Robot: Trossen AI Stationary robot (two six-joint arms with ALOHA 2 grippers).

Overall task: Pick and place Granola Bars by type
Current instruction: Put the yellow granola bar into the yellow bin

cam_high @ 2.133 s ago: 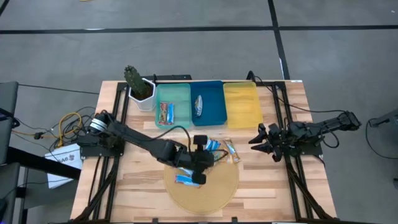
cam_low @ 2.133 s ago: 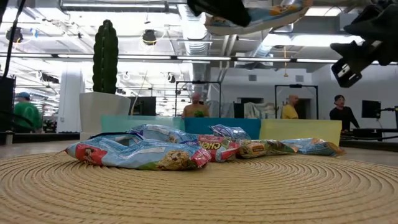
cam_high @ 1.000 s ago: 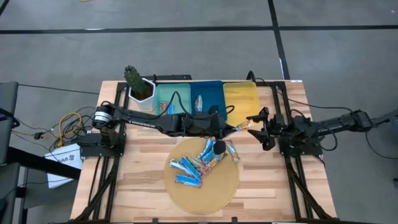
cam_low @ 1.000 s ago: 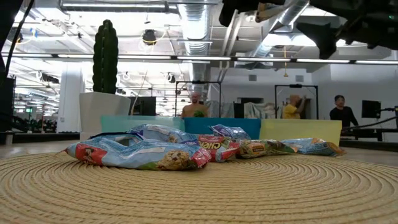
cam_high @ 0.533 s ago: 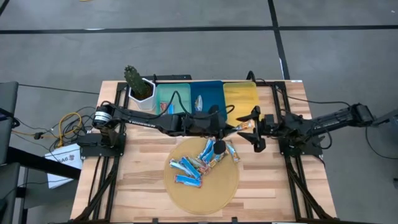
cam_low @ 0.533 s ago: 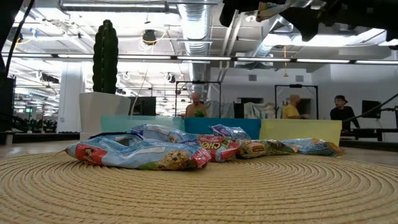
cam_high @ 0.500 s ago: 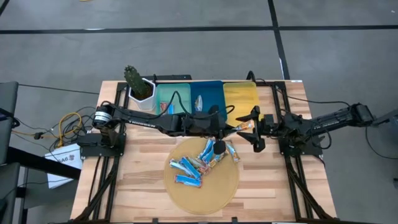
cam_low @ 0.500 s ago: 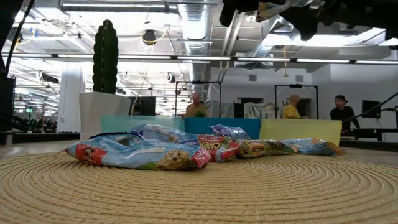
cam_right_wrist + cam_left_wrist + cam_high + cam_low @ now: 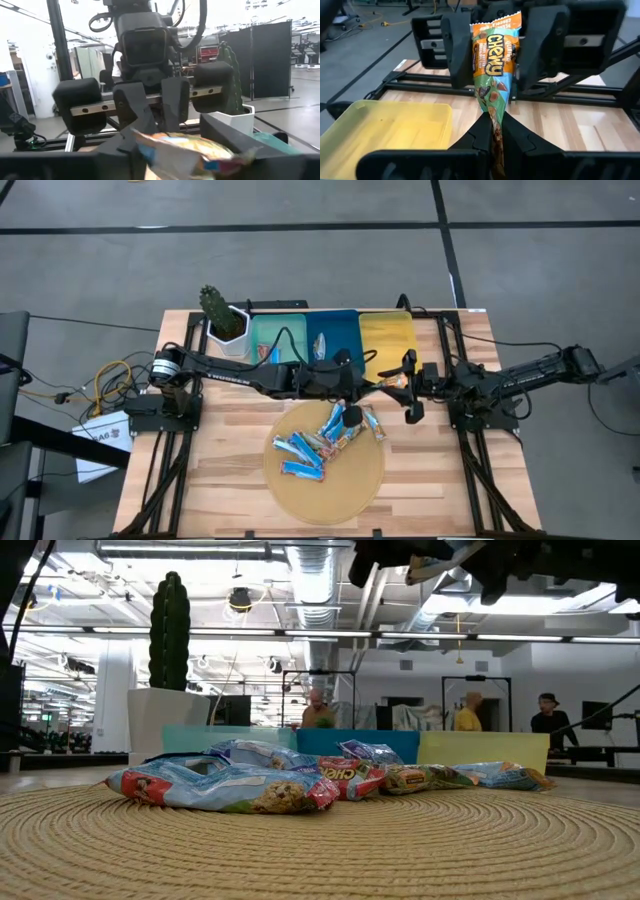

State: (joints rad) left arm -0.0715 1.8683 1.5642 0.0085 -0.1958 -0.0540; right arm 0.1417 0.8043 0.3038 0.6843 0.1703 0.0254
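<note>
My left gripper (image 9: 372,387) reaches across the table and is shut on an orange-green "Chewy" granola bar (image 9: 495,55), held in the air in front of the yellow tray (image 9: 388,348). My right gripper (image 9: 408,387) is open and faces it. Its two fingers (image 9: 457,50) stand on either side of the bar's free end (image 9: 185,147). Several more bars (image 9: 325,435), mostly blue-white, lie in a heap on the round woven mat (image 9: 330,485). Two bars lie in the teal tray and one (image 9: 318,348) in the blue tray. My left gripper pinches the bar's near crimped end (image 9: 495,117) between its two fingers. It comes level from the table's left, its fingers along the bar. The bar is lifted clear and sticks out toward my right gripper. My right gripper flanks the free end; I cannot tell whether it touches.
The teal tray (image 9: 285,330), blue tray (image 9: 340,330) and yellow tray stand in a row at the far edge. A cactus (image 9: 213,305) in a white pot (image 9: 232,338) stands left of them. People show in the room behind (image 9: 466,710).
My right gripper has moved toward the table's left, up to the bar, so its fingers now flank the bar's free end. My left gripper has carried the bar up and away from the mat.
</note>
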